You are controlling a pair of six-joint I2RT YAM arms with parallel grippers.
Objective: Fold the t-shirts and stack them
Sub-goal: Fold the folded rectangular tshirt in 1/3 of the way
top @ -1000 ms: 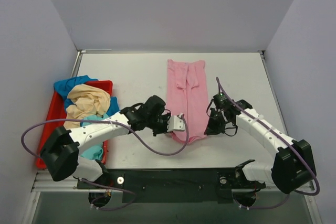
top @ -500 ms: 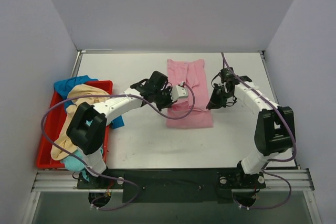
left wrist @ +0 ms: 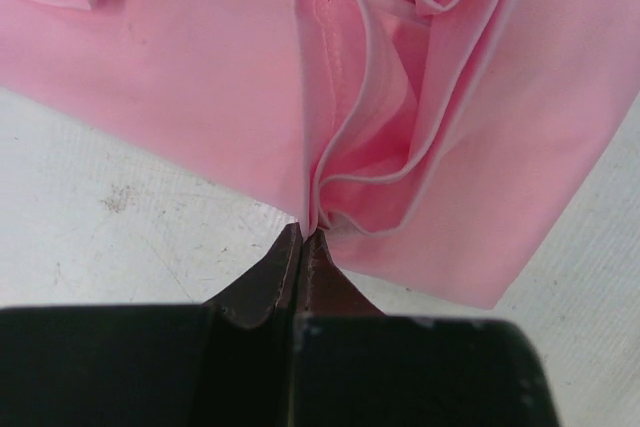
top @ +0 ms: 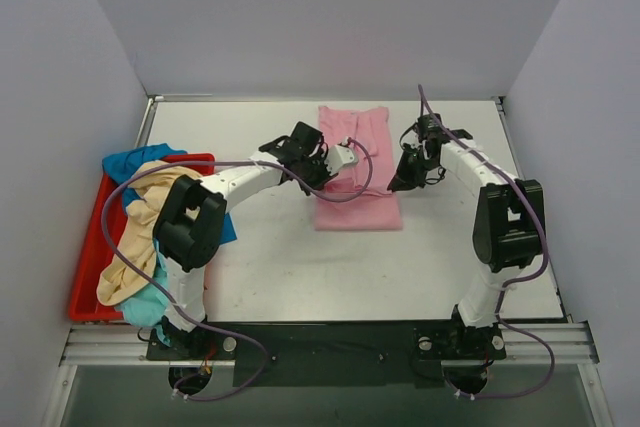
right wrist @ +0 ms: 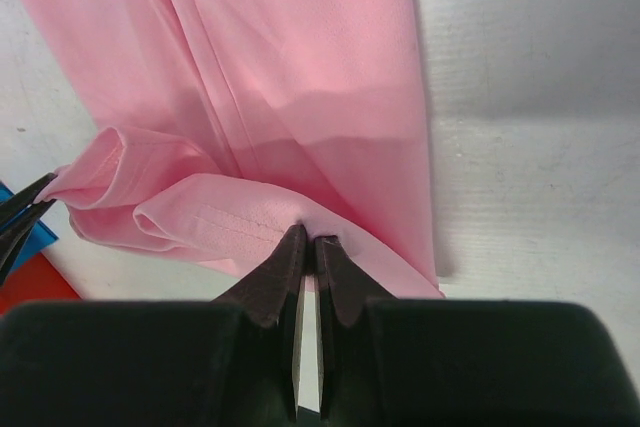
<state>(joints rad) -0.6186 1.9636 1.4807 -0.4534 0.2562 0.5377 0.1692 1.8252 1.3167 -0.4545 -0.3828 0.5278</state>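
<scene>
left claw (left wrist: 303,232) pinched tight on hem of pink t-shirt (top: 360,209) | right claw (right wrist: 305,235) closed likewise, seemingly on the opposite hem | shirt half folded, centre of desk (top: 270,267) | risk: thin tip pinch slips, fold lands askew

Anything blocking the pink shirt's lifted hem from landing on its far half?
Nothing visible. The left gripper and right gripper both pinch the pink t-shirt hem, and the shirt's far half lies flat on the table with nothing on it.
</scene>
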